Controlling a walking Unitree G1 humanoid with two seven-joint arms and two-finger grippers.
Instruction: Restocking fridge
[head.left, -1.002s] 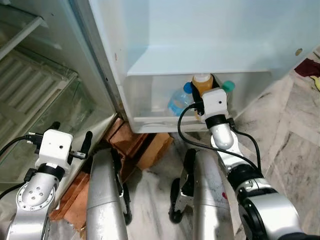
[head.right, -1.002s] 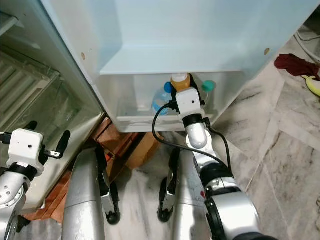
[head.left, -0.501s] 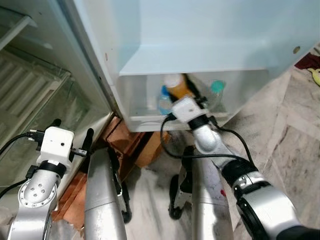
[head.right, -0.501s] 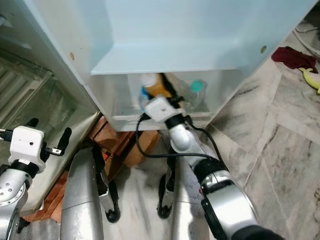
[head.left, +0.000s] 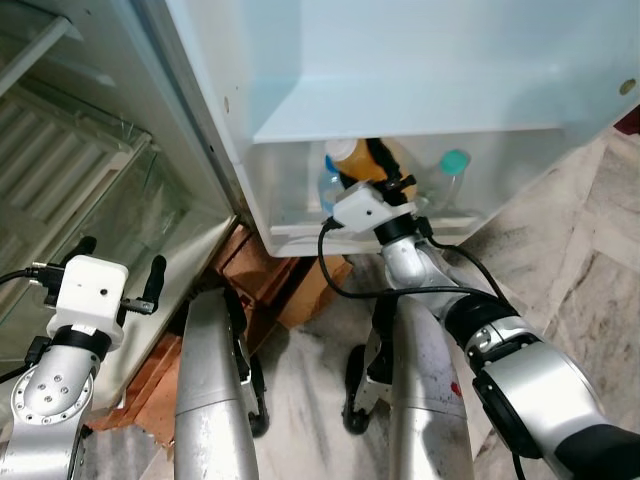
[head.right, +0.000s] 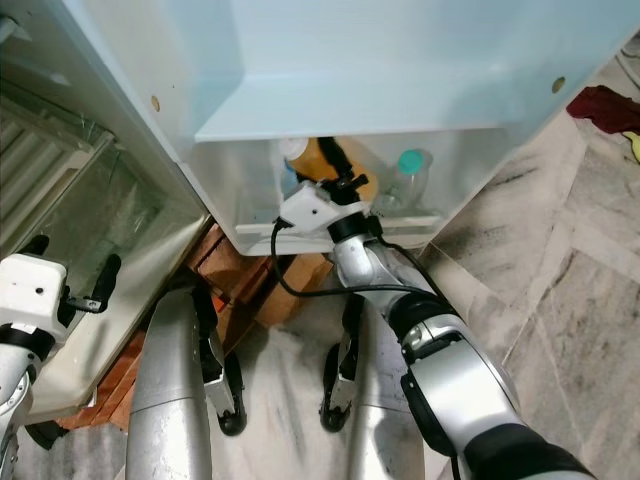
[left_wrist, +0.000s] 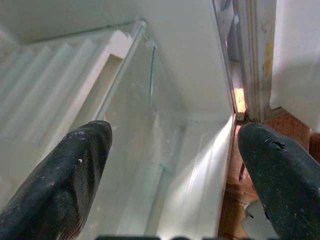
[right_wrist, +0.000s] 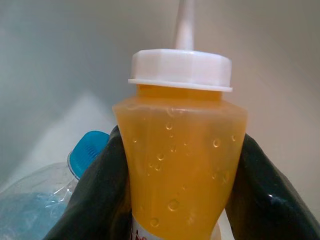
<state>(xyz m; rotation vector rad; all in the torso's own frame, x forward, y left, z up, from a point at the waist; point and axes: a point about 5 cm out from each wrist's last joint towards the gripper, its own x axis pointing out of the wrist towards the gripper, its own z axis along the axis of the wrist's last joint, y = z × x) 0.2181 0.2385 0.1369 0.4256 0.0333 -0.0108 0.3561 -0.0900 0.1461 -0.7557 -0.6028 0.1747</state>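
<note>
Orange juice bottle (right_wrist: 180, 150), white cap: clamped between the right gripper's (head.left: 378, 172) black fingers (right_wrist: 97, 192), upper centre of frame, inside the fridge door bin (head.left: 480, 215). Beside it, a blue-capped water bottle (right_wrist: 45, 200), possibly touching. Left gripper (left_wrist: 175, 165): fingers spread, holding nothing, lower left.

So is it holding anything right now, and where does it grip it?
Yes: the right gripper clasps the orange juice bottle by its upper body, below the white cap. The left gripper holds nothing.
</note>
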